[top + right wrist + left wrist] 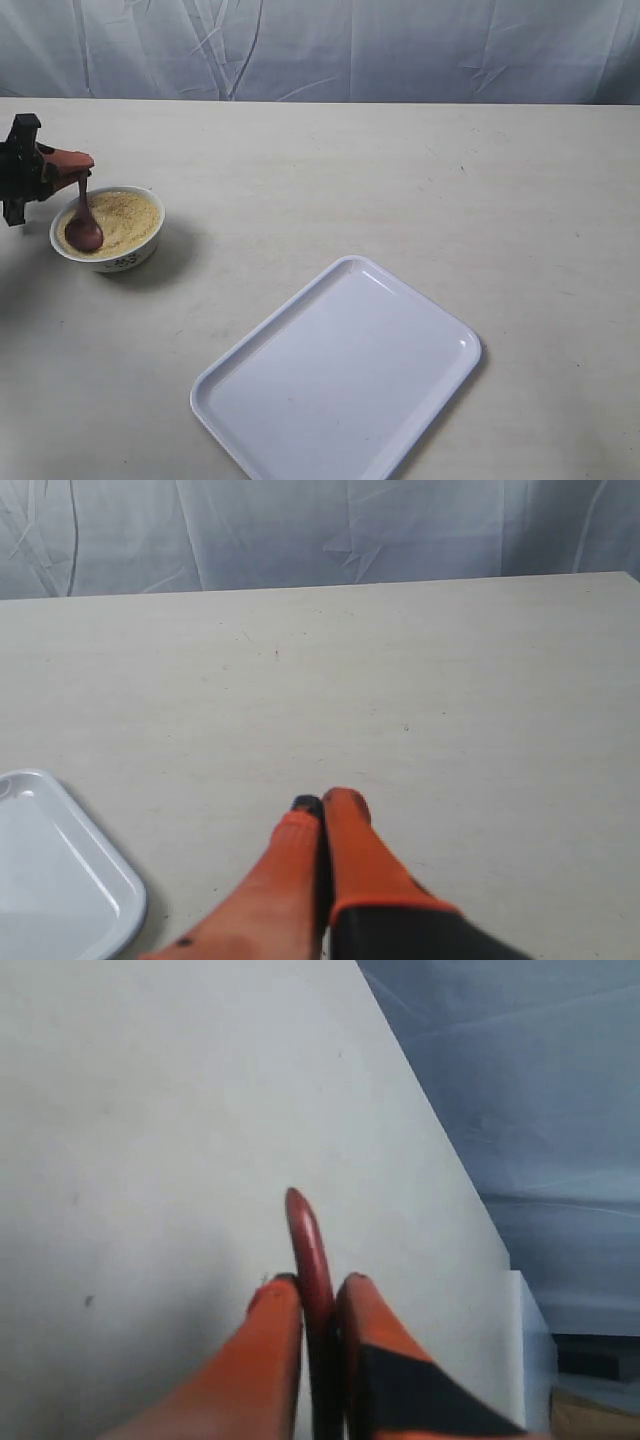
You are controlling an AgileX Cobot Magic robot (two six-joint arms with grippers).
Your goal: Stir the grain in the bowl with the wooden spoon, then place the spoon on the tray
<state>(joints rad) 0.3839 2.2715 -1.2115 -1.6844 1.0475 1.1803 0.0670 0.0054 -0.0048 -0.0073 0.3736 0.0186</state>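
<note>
Spoon: dark reddish-brown wooden spoon (83, 232) with an oval scoop and a slim handle; the handle is pinched between the left fingers, its tip poking out past them in the left wrist view (304, 1235), and the scoop hangs below them, resting in the grain.
Grain: fine yellow-tan granules (128, 214) filling the bowl, directly under the left fingertips.
Bowl: small round white ceramic bowl (130, 262) with a dark printed mark on its side, just below the left fingers.
Left gripper (78, 165): orange fingers (272, 1310) clamped on the spoon handle.
Tray: large flat white rectangular plastic tray (340, 385) with rounded corners, well apart from the left fingers; one corner (60, 880) lies near the right fingers.
Right gripper (322, 802): orange fingers pressed together, nothing between them, above bare table.
Table: pale beige tabletop (420, 180).
Backdrop: creased grey-white cloth (350, 50) behind the table.
</note>
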